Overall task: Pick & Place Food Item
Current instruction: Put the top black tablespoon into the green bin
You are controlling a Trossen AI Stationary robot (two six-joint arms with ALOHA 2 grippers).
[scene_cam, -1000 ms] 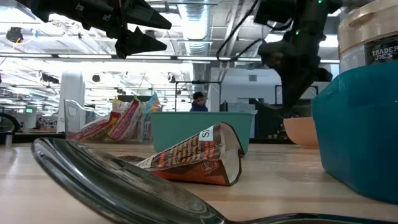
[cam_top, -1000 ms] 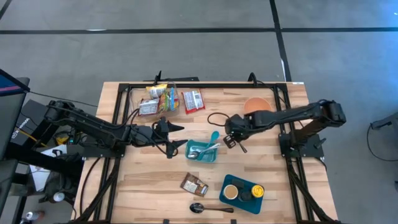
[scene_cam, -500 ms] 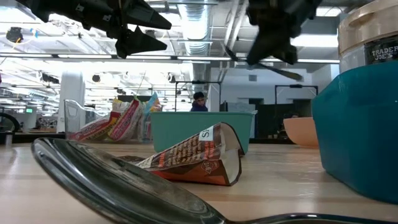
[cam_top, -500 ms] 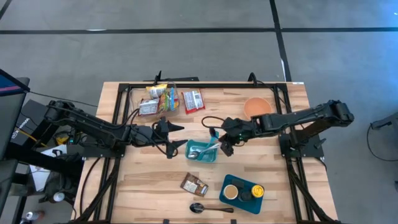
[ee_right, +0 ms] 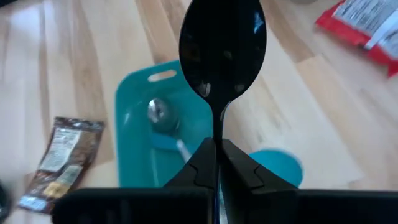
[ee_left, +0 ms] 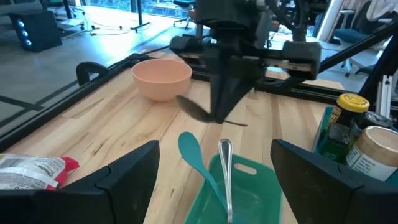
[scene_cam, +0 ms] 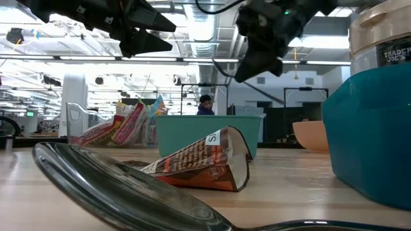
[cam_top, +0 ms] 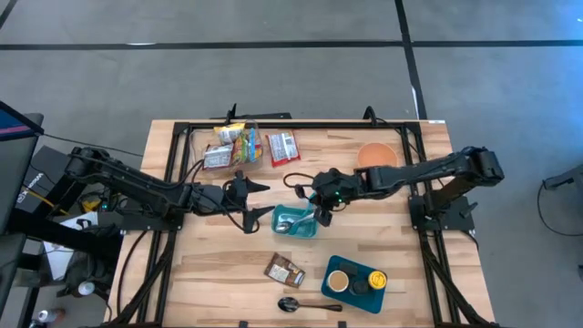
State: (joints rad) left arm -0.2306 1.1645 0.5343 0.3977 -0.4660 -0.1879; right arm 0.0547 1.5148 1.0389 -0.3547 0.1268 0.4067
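My right gripper [cam_top: 322, 211] is shut on a black spoon [ee_right: 222, 46], above the right end of a teal tray [cam_top: 284, 228]. In the tray lie a metal spoon [ee_left: 225, 165] and a teal spoon [ee_left: 192, 151] whose bowl juts over the tray's rim. A brown snack packet [cam_top: 284, 271] lies flat on the table nearer the front edge. Left of the tray, my left gripper [cam_top: 252, 198] hangs open in the air, and its fingers [ee_left: 134, 168] have nothing between them. My right gripper pinches the black spoon's handle [ee_right: 217, 134] between its two fingers. The spoon lies across the fingertips, with its bowl sticking out to one side. The fingers slant down from the table's right side. The spoon is lifted clear, over the teal tray.
An orange bowl [cam_top: 376, 155] stands at the far right. A clear bin of snack bags [cam_top: 230, 146] and a red packet [cam_top: 282, 148] are at the far middle. A teal container with jars [cam_top: 355, 282] and a metal spoon [cam_top: 305, 305] lie near the front edge.
My right gripper has gone toward the table's left edge and slightly up with the black spoon. It now stands over the teal tray's right end. Its wrist has rolled and tipped, which has turned the spoon.
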